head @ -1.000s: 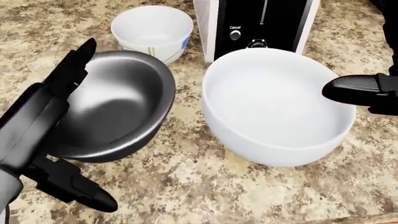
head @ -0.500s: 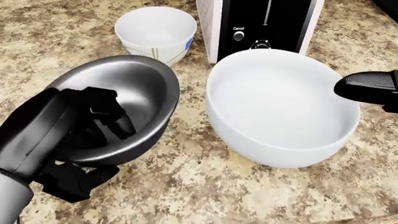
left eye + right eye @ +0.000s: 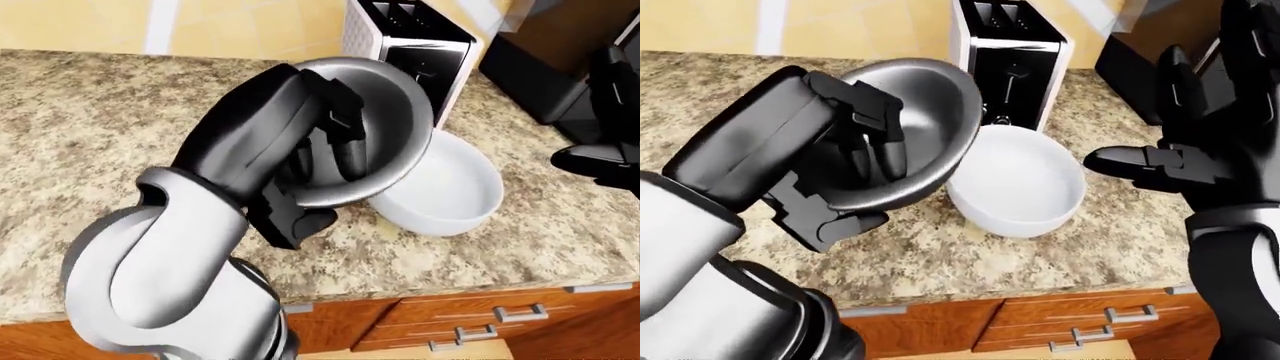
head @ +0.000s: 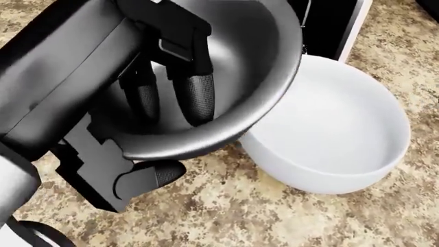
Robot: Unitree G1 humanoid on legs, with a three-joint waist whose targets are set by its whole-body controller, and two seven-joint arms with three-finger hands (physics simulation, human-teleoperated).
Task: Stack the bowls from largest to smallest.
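My left hand (image 4: 161, 128) is shut on the rim of a dark metal bowl (image 4: 253, 67), two fingers inside and the thumb under it. It holds the bowl lifted off the counter, tilted, overlapping the left edge of the large white bowl (image 4: 336, 134). The large white bowl stands on the granite counter (image 3: 970, 255) just below the toaster. My right hand (image 3: 1185, 150) is open, raised to the right of the white bowl, touching nothing. The small white bowl is hidden behind my left arm and the metal bowl.
A white and black toaster (image 3: 1010, 60) stands just above the large white bowl. A dark appliance (image 3: 545, 82) sits at the top right of the left-eye view. Wooden drawers (image 3: 1060, 330) run under the counter edge.
My left hand has closed on the metal bowl's rim and lifted it up and to the right, over the white bowl's edge. The small white bowl is now hidden. The right hand has drawn away rightward.
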